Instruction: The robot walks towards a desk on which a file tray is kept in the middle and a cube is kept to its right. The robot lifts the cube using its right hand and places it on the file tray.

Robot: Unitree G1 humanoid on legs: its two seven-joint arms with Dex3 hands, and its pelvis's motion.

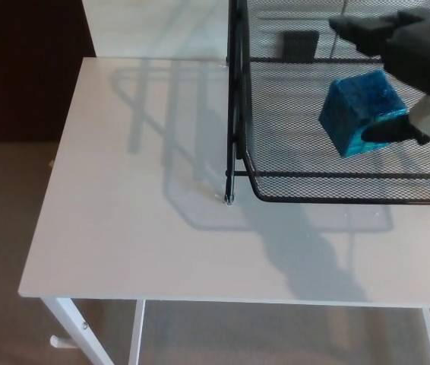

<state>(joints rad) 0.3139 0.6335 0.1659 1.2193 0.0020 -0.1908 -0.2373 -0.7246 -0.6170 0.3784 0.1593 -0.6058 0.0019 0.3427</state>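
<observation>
At the upper right of the frame, the right hand has its fingers spread, one just touching the blue cube, apparently to leave it on the tray.

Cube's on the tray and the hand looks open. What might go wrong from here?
The blue cube sits flat on the mesh file tray, touching the lower finger of the right hand. Withdrawing may tip or drag it. It may also tumble toward the tray's front rim.
</observation>
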